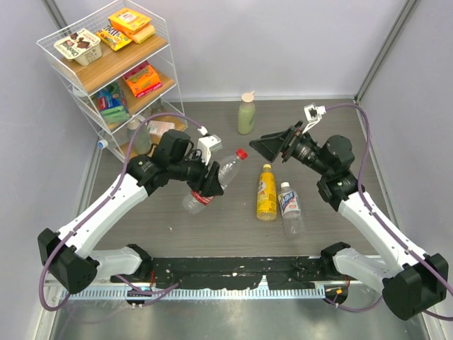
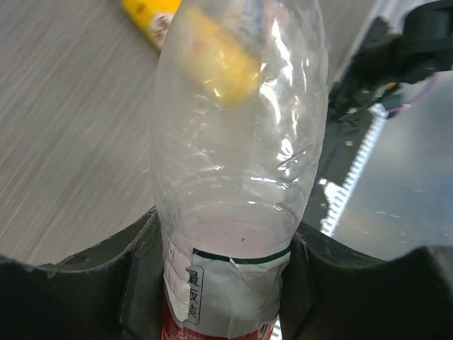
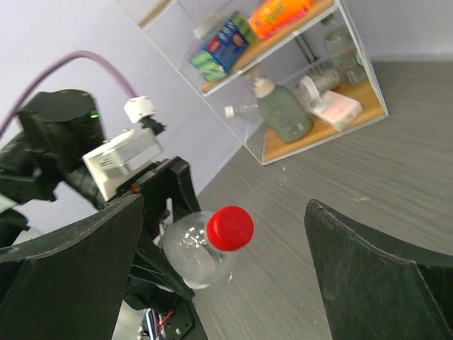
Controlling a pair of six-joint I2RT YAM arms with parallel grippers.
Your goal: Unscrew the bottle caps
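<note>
My left gripper [image 1: 210,181] is shut on a clear bottle [image 1: 225,172] with a red-and-white label and holds it tilted above the table, its red cap [image 1: 241,153] pointing at the right gripper. In the left wrist view the bottle [image 2: 233,163] sits between the fingers [image 2: 134,283]. My right gripper [image 1: 273,147] is open, just right of the red cap and apart from it; in the right wrist view the cap [image 3: 230,228] lies between the spread fingers [image 3: 78,269]. A yellow bottle [image 1: 266,195] with a yellow cap [image 1: 266,168] and a clear bottle [image 1: 290,207] with a pale cap [image 1: 284,185] lie on the table.
A pale green bottle [image 1: 246,117] with a beige cap stands at the back. A white wire rack [image 1: 106,71] with snack boxes fills the back left corner. A black rail [image 1: 233,269] runs along the near edge between the arm bases. Grey walls close in the sides.
</note>
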